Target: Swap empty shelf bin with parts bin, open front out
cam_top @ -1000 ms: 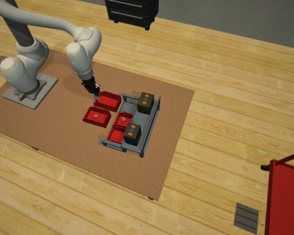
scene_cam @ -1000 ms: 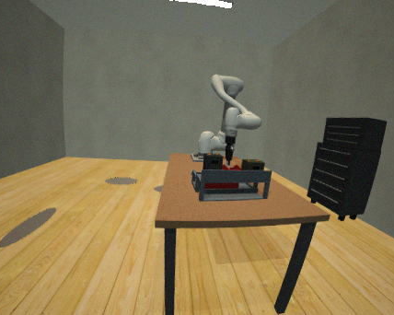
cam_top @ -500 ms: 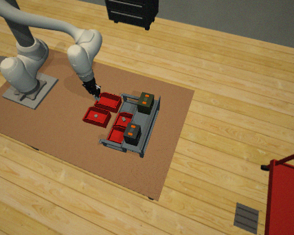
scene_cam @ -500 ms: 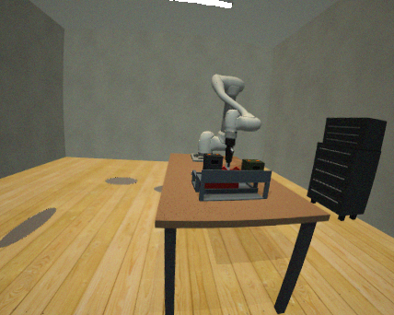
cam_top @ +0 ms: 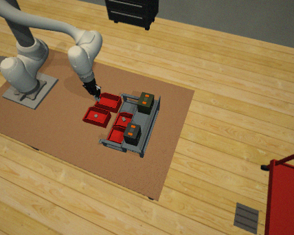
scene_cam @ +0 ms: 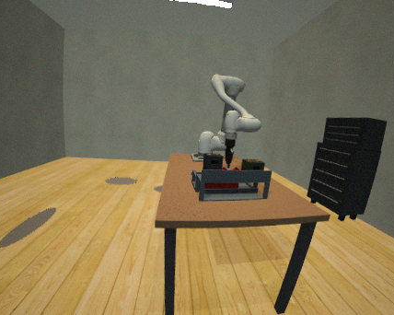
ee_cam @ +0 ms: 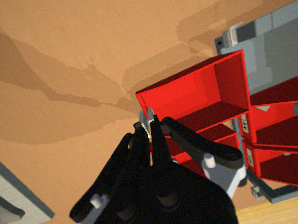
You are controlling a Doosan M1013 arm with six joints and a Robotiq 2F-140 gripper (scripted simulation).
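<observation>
My gripper [cam_top: 98, 99] [scene_cam: 228, 166] [ee_cam: 148, 114] is shut on the edge of the empty red bin [cam_top: 109, 102] [ee_cam: 192, 90], at its robot-side end. That bin is out of the grey shelf [cam_top: 145, 130] [scene_cam: 236, 176] [ee_cam: 267, 62], upright and in front of the gap at the shelf's end. Whether its bottom touches the table cannot be told. The red bin with parts [cam_top: 102, 121] stands upright on the table beside it, with a small grey part showing inside; my fingers partly hide it in the wrist view.
Two more red bins [cam_top: 123, 120] [cam_top: 115, 134] sit in the shelf beside the gap. An olive box [cam_top: 145, 103] [scene_cam: 253, 165] and a dark box [cam_top: 132, 133] [scene_cam: 213, 162] stand on its upper board. The arm's base plate [cam_top: 45, 97] is at the table's other end.
</observation>
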